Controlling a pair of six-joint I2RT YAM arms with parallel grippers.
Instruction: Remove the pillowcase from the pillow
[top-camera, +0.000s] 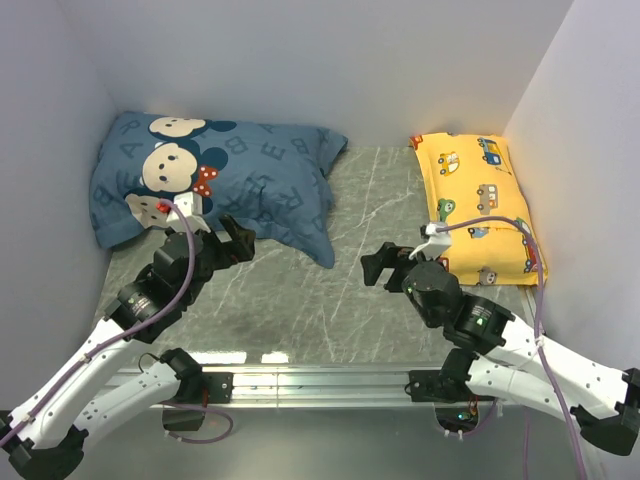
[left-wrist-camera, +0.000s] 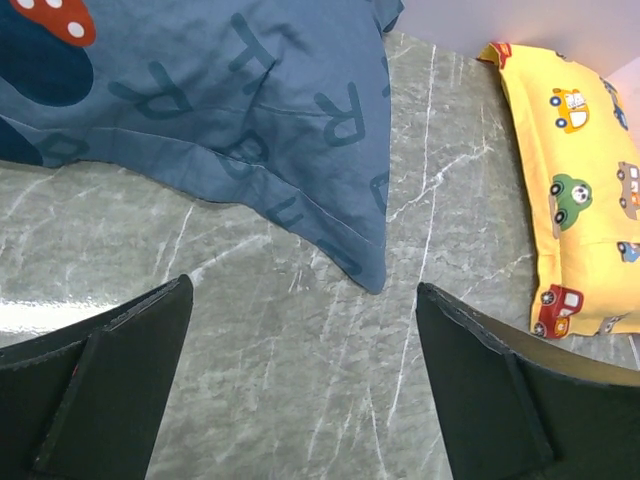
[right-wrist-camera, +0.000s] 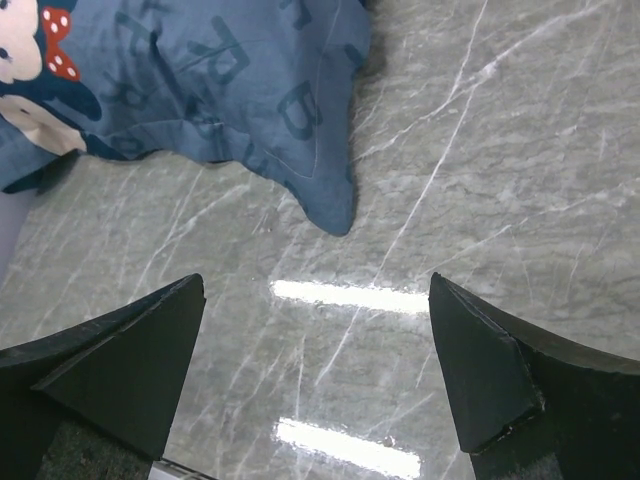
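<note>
Left end effector (top-camera: 228, 238), right end effector (top-camera: 383, 262) wide, empty; risk: pinch catches pillow inside pillowcase (top-camera: 250, 170), dragging both along bench (top-camera: 370, 200).

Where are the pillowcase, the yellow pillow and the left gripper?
pillowcase (top-camera: 260, 170): top external view, middle of the blue fabric
yellow pillow (top-camera: 470, 175): top external view, centre of its printed top
left gripper (left-wrist-camera: 302, 288): left wrist view, midway between its open fingers

The dusty-blue, mouse-print pillowcase (top-camera: 235, 180) lies plump and rumpled at far left, one flat corner pointing centreward.
</note>
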